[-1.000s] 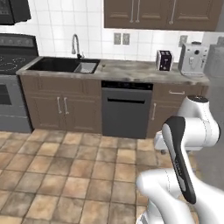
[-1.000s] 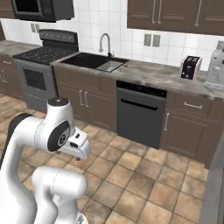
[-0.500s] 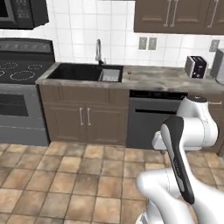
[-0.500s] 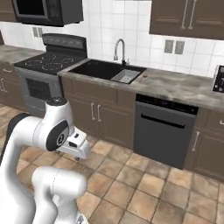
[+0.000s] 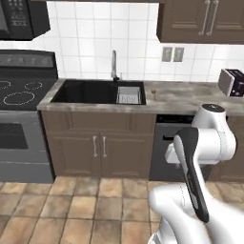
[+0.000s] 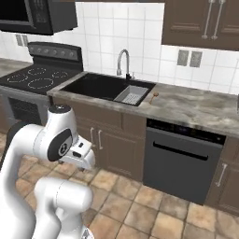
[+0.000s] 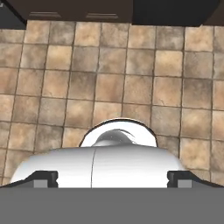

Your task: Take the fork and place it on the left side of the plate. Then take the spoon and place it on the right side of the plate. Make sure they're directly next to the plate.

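On the counter just right of the sink point(image 6: 109, 87) lies the spoon point(image 6: 153, 96), small and brown, its handle pointing toward the counter's front edge. My gripper point(image 7: 113, 178) hangs over the floor tiles point(image 7: 109, 87), pointing down, well apart from the spoon and above counter height. My fingers point(image 7: 43, 179) stand spread wide with nothing between them.

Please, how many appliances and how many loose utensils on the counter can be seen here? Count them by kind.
Stove: 1
Microwave: 1
Dishwasher: 1
Toaster: 1
Spoon: 1
Total: 5
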{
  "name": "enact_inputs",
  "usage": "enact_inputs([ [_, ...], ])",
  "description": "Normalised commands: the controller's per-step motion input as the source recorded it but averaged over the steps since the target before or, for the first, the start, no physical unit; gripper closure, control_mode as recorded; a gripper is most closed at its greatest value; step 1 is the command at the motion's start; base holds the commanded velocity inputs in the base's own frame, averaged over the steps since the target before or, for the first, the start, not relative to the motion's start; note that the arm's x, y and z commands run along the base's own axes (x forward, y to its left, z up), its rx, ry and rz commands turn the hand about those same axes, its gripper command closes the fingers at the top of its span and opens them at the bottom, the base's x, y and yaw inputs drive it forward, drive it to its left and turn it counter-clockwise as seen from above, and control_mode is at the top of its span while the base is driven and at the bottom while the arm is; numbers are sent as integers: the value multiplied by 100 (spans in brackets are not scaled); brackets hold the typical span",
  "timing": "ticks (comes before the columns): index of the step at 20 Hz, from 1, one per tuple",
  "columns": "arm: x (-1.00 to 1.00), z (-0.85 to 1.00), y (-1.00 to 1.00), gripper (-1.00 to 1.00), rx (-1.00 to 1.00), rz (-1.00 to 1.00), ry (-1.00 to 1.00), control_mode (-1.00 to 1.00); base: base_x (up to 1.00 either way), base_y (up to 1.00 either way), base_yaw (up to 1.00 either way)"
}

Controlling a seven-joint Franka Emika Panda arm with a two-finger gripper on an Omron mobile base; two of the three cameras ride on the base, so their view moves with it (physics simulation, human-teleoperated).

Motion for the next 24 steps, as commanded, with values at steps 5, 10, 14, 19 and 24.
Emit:
enact_inputs([
  [5, 0, 0, 0, -100, 0, 0, 0, 100, 100, 22, -13],
  [10, 0, 0, 0, -100, 0, 0, 0, 100, 100, 25, -12],
  [14, 0, 0, 0, -100, 0, 0, 0, 100, 100, 15, -6],
  [19, 0, 0, 0, -100, 0, 0, 0, 100, 98, 0, -3],
  [24, 0, 0, 0, -100, 0, 0, 0, 100, 78, 0, -4],
])
